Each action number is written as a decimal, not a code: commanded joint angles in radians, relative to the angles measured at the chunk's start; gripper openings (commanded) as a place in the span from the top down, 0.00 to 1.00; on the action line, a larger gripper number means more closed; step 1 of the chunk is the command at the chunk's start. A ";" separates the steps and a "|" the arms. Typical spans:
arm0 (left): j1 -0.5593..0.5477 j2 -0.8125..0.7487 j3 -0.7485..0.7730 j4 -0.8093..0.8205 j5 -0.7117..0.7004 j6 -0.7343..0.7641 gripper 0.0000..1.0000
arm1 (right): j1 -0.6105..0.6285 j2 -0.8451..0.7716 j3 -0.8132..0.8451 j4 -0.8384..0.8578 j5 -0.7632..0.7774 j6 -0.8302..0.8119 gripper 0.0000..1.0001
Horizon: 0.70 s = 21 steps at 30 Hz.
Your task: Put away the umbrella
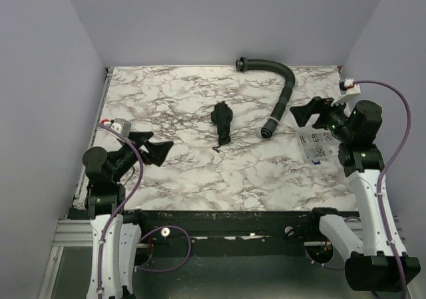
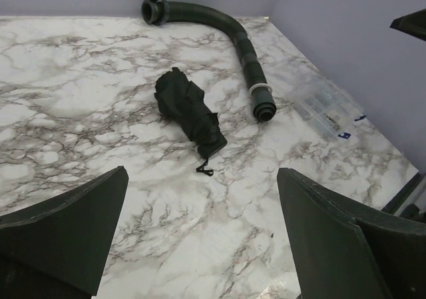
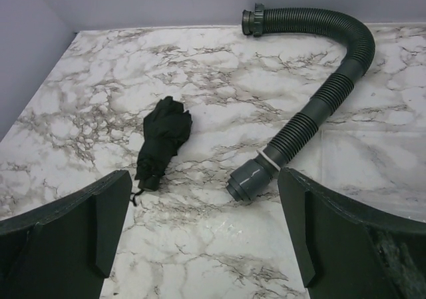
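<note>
The left arm holds its jaws wide and empty; the folded umbrella lies mid-tabletop at their two o'clock, long axis roughly twelve-to-six. The right arm, jaws also released, has it at nine o'clock past the hose; neither arm looks clearly nearer.

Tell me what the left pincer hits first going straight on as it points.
Probably the wall beyond, passing over the umbrella lying nearly centred ahead of the open left pincer with only bare table before it.
</note>
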 commanded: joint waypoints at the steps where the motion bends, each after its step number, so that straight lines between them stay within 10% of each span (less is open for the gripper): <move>1: -0.006 -0.027 0.003 -0.058 -0.092 0.073 0.02 | -0.030 -0.009 -0.032 0.034 -0.114 0.005 0.00; 21: -0.017 -0.027 -0.013 -0.019 -0.064 0.027 0.02 | -0.109 -0.016 -0.066 0.057 -0.199 0.027 0.00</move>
